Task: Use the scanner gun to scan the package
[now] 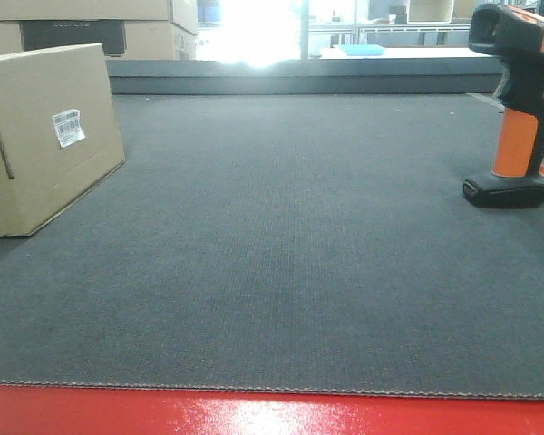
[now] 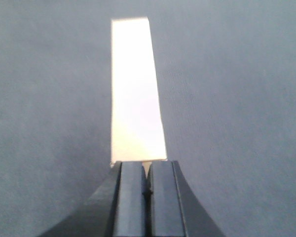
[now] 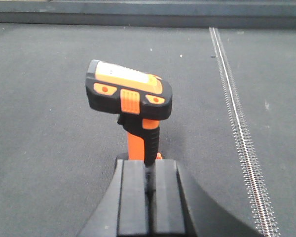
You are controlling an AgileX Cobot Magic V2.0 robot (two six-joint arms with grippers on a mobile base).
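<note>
A plain brown package (image 1: 45, 136) sits at the far left of the bench (image 1: 281, 272), its white barcode label (image 1: 68, 127) and narrow slot (image 1: 4, 153) facing this way. Well apart, at the right edge, the scanner gun (image 1: 519, 109) stands upright on its black base. Stacked cardboard boxes (image 1: 91, 27) stand behind.

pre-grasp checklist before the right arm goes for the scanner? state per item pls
1. Scanner gun upright on its base: ok.
2. Right gripper lined up behind the handle: ok.
3. Right gripper open for the grasp: not ok, fingers together.
4. Barcode label on the package exposed: ok.
5. Left gripper free: ok, shut on nothing, package top edge ahead of it.
6. Mat between scanner and package unobstructed: ok.
</note>
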